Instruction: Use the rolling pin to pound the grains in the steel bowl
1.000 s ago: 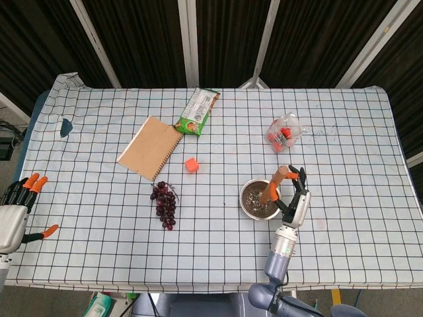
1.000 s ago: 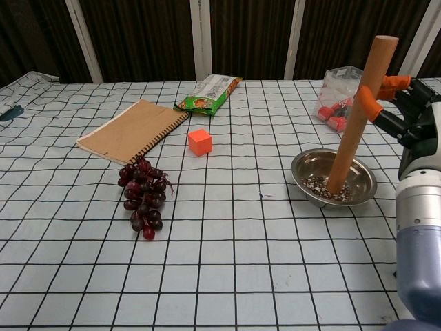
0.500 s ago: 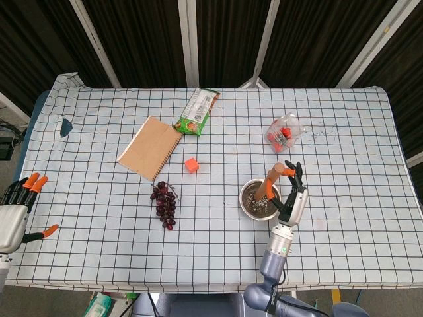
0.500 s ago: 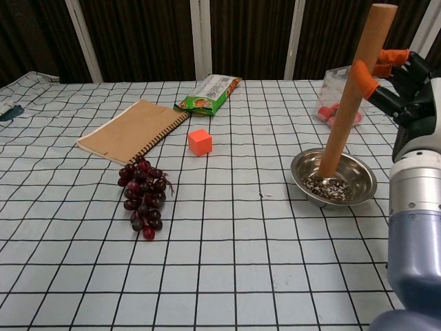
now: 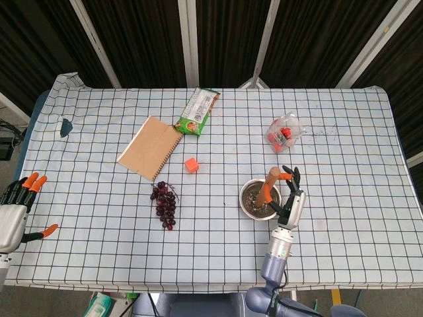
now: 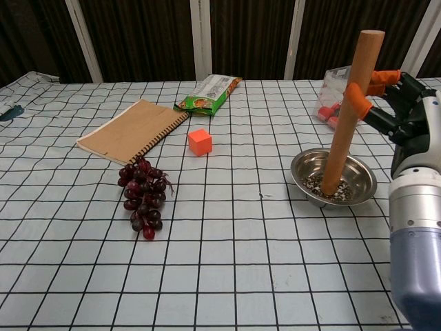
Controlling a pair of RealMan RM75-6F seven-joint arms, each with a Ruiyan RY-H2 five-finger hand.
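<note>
A steel bowl (image 6: pixel 360 172) (image 5: pixel 246 205) with dark grains sits on the checked tablecloth at the right. My right hand (image 6: pixel 400 117) (image 5: pixel 291 201) grips a wooden rolling pin (image 6: pixel 350 114) (image 5: pixel 268 184) near its upper part. The pin stands almost upright, leaning slightly left at the bottom, its lower end down in the grains. My left hand (image 5: pixel 16 208) hangs off the table's left edge, fingers apart, holding nothing; the chest view does not show it.
A bunch of dark grapes (image 6: pixel 141 196), an orange cube (image 6: pixel 200 142), a brown notebook (image 6: pixel 132 129) and a green snack packet (image 6: pixel 210 93) lie to the left of the bowl. A clear bag of red items (image 6: pixel 331 103) stands behind the bowl.
The rolling pin rose out of the grains half a second ago and has now come back down into the bowl, more upright. My left hand has not moved.
</note>
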